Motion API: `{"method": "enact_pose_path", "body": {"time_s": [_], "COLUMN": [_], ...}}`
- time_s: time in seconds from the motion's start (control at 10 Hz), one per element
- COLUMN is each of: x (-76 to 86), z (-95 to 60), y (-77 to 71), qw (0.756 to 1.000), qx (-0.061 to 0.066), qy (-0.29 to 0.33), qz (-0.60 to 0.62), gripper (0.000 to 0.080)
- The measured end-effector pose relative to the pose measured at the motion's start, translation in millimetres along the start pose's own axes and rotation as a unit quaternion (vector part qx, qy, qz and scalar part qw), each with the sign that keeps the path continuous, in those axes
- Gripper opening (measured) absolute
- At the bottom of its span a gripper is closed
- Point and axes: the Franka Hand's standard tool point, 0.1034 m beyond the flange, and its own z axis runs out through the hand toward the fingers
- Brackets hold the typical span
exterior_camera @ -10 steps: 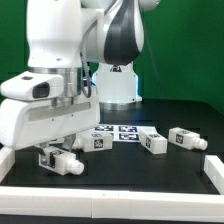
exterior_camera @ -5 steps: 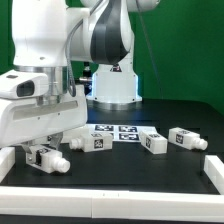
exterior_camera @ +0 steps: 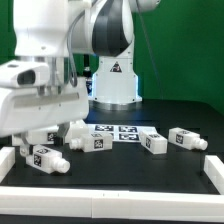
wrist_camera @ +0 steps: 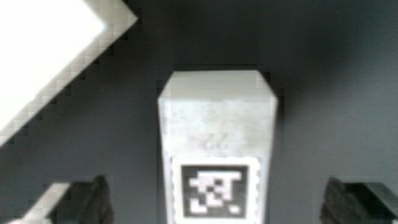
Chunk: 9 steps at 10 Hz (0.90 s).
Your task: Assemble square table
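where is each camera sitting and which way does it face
Exterior view: off the arm, looking across the black table toward the arm's base; it shows the white arm, the marker board and a tagged leg under the hand.
Wrist view: on the wrist, looking down past the open pincer at one tagged leg; dark fingertips show either side of it, apart from it.
Shared: the black table and, probably, that same leg at the exterior view's left.
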Motion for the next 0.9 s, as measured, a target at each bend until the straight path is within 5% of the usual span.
{"method": "enact_pose_path", "body": {"time_s": [0.2, 0.6, 0.7, 0.8, 0.9], "x": [8.0, 6.4, 5.8, -19.2, -32.2], "z": [-7.0, -6.0, -18.0, -21.0, -24.0], "y": [-12.2, -18.3, -7.5, -17.7, -36.1], "qw": [0.999, 0.999, 0.998, 0.994, 0.989], "qx": [-0.014, -0.004, -0.020, -0.042, -0.034], "qy": [0.007, 0.003, 0.009, 0.012, 0.006], "qz": [0.031, 0.047, 0.055, 0.098, 0.142], "gripper": [0.0646, 0.0648, 0.0648, 0.0648, 0.0648]}}
